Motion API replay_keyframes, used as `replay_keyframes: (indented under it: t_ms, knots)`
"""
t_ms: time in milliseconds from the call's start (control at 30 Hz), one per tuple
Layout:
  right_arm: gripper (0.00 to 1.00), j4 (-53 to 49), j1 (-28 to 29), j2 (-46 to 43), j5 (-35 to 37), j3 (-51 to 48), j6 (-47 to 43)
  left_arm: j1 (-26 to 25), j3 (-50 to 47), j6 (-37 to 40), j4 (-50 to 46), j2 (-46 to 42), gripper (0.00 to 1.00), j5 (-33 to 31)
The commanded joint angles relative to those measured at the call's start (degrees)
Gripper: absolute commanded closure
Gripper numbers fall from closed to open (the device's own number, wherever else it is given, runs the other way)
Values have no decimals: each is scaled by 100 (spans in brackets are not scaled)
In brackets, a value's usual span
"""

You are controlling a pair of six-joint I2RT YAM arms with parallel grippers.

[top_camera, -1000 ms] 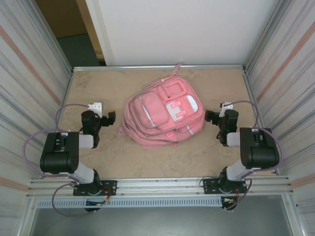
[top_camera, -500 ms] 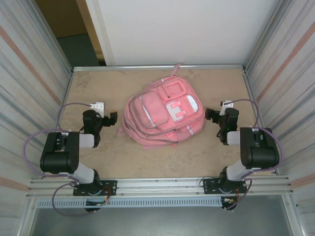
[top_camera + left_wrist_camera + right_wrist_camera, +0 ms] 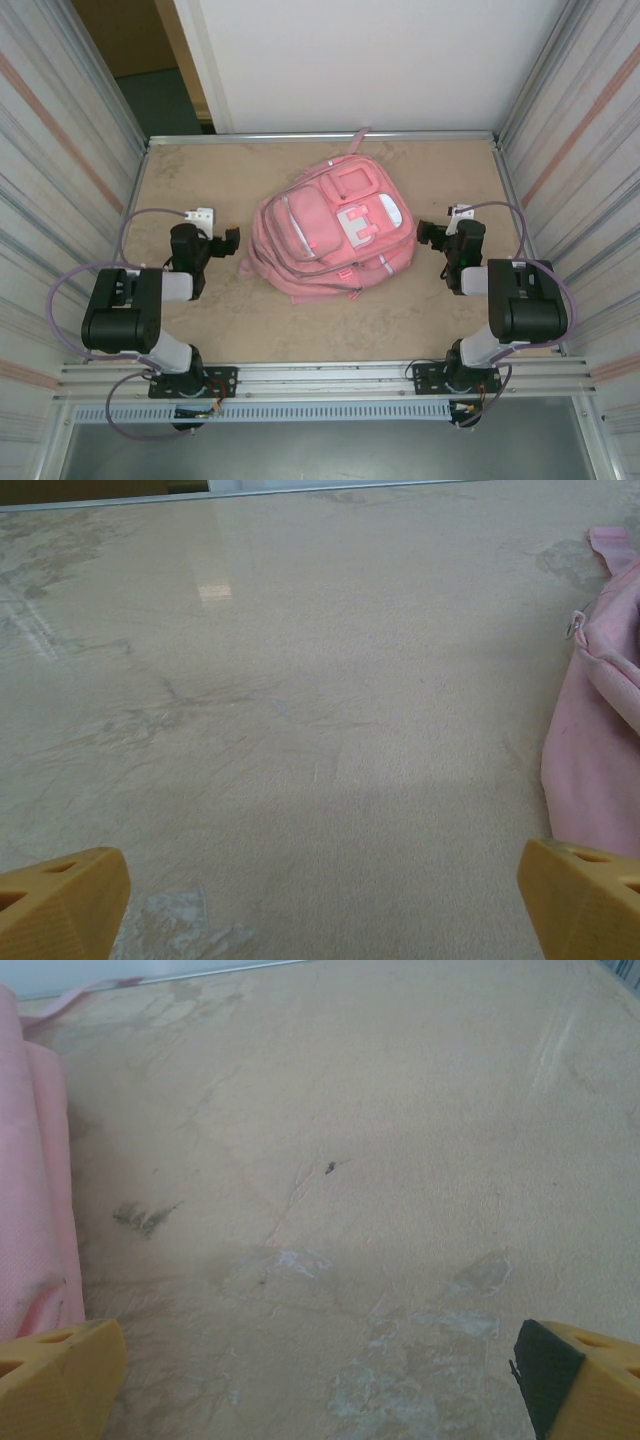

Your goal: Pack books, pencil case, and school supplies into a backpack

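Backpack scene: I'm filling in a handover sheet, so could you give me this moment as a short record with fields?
backpack: pink, lying on the table between the two arms, front pockets facing up
left gripper: jaws open, nothing between them, close beside the backpack's left side
right gripper: jaws open, nothing between them, close beside the backpack's right side

Left pincer (image 3: 226, 240) and right pincer (image 3: 426, 235) gape empty.

I see a beige, marbled worktop (image 3: 200, 190) with scuffed pale patches; the pink backpack (image 3: 330, 235) lies flat near its middle, strap trailing toward the far edge.
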Motion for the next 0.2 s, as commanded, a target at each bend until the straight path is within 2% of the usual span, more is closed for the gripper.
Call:
replay_keyframes:
  t_ms: [0,167]
  knots:
    - [1,-41,1,-24,67,85,-71,-12,123,116,31,-31,1,-68]
    - [1,-30,0,-26,79,75,-73,-12,128,114,30,-20,1,-68]
